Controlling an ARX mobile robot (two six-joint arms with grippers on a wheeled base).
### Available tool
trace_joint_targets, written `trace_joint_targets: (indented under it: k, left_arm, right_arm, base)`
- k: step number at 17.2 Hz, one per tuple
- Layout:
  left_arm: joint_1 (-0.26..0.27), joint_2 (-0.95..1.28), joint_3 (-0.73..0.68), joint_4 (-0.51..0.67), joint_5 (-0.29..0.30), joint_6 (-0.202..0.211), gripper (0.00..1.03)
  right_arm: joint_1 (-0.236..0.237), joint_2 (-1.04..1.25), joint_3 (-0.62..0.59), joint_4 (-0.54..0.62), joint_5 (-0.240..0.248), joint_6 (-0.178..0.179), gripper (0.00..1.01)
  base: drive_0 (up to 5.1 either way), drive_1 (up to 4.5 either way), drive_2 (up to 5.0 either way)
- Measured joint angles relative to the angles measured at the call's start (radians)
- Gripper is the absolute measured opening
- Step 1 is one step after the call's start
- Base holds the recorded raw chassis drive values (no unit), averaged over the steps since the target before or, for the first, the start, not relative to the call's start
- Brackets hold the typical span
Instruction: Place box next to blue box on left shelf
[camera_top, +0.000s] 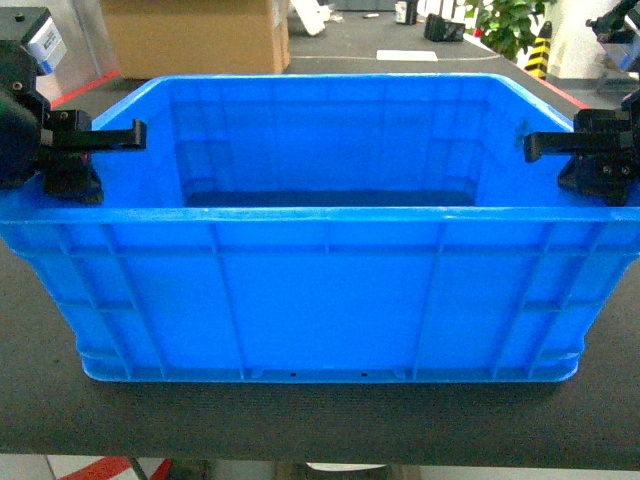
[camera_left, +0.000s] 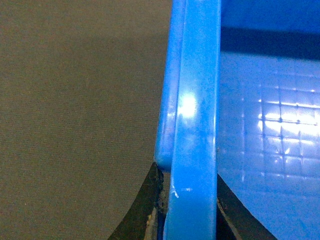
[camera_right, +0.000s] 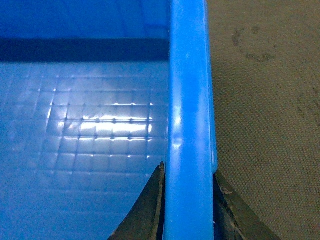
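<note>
Dark grey matting covers the table (camera_top: 300, 425) on which the box (camera_top: 320, 300) stands, its long ribbed wall facing the head camera and its open top showing a dim, bare interior. At the box's left end wall, the left gripper (camera_top: 118, 138) sits on the flanged rim, one black finger reaching inward over the edge; the left wrist view shows the rim (camera_left: 195, 140) running up between two dark fingers (camera_left: 145, 205), one outside and one inside the wall, pressed against the plastic, so this gripper is clamped on the box. At the opposite end wall, the right gripper (camera_top: 548, 146) mirrors it, and the right wrist view shows the rim (camera_right: 189, 125) held between its fingers (camera_right: 147, 210) in the same way, clamped on the box. Inside the box, both wrist views catch light glinting off a gridded floor (camera_right: 100, 130). Beyond the box's far wall stands a brown cardboard carton (camera_top: 195, 35), with a leafy green plant (camera_top: 510, 25) and a yellow-and-black striped post (camera_top: 540, 50) off past its far right corner. No roller rack shows in any view.
</note>
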Motion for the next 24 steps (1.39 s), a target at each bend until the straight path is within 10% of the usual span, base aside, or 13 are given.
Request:
trace_joint_targets:
  k: [9,24]
  left_arm:
    - [-0.023,-0.227,-0.053,0.232,-0.040,0.008,0.13]
    - [-0.031,-0.230,-0.095,0.235,-0.048,0.008,0.12]
  right_arm:
    - [0.027,-0.233,-0.040,0.157,0.081,-0.005,0.17]
    - [0.037,-0.236,-0.074,0.168,0.101,-0.011,0.16]
  base:
    - [0.0,0.00,0.0]
    - [-0.9,-0.91,-0.9]
